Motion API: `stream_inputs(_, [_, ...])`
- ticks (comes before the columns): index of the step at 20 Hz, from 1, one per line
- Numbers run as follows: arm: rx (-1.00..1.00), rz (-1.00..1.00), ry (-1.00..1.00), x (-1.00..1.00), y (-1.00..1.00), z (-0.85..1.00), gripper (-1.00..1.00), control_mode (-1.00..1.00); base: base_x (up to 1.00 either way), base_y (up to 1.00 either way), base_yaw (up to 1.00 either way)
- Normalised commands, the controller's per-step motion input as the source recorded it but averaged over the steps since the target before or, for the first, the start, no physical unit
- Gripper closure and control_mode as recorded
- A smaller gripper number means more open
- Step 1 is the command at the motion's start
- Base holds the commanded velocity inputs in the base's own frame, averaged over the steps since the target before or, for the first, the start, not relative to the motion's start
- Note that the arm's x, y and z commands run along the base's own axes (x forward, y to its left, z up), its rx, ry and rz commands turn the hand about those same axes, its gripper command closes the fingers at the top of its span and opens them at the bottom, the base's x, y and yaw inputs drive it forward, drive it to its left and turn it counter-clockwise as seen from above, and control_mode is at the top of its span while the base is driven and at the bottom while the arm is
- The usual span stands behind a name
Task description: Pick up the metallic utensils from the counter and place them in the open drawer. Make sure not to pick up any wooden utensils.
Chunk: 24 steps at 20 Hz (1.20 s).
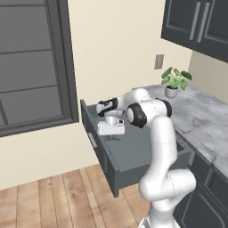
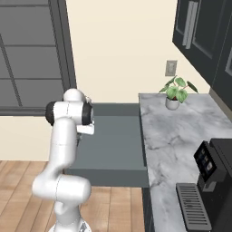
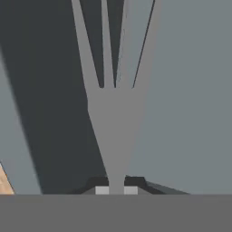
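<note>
One utensil in hand: a grey metal fork [image 3: 113, 113], tines pointing away from the hand camera, handle running down between the finger tips.
Gripper [image 3: 116, 189]: clamped on the fork's slim handle; both small dark tips press against it from either side.
Gripper position: in the left base view the hand [image 1: 111, 127] hangs low over the open drawer [image 1: 133, 156], near its far end by the wall, pointing down into the box.
Fork against background: in the hand view it stands in front of the drawer's blue-grey inside, a darker shaded band to the left and a paler surface to the right. Whether the tines touch the drawer floor, cannot tell.
Drawer: pulled well out from the cabinet run, deep box, flat front panel with a small silver bar handle [image 1: 92, 140] facing the wooden floor [image 1: 53, 200].
Drawer contents: no separate thing seen on the drawer floor; the small dark shape just below the hand in the left base view is the finger tips and the held fork.
Counter [image 2: 181, 136]: white-grey marble with darker veins, running beside the drawer.
Potted plant [image 2: 174, 93]: small white pot, green leaves, at the far end of the counter by the wall.
Coffee machine [image 2: 208, 181]: black, at the near right of the counter.
Arm: elbow raised above the drawer, forearm reaching toward the wall.
</note>
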Motion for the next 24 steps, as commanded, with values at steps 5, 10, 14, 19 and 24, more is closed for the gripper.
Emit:
stream_inputs(5, [-0.17,-0.14,-0.29,-0.48,-0.75,0.73,1.00,-1.00,0.00,0.00,0.00])
stream_inputs(10, [0.13,-0.03,-0.65,-0.86,-0.89,-0.05,1.00,-1.00,0.00,0.00,0.00])
stream_inputs(14, [0.26,0.00,-0.84,-1.00,-0.50,-0.06,1.00,-1.00,0.00,0.00,0.00])
stream_inputs(19, [0.10,-0.01,-0.41,-0.33,-0.12,0.95,1.00,-1.00,0.00,0.00,0.00])
stream_inputs(24, [0.00,-0.07,0.01,0.00,-0.01,0.19,1.00,-1.00,0.00,0.00,0.00])
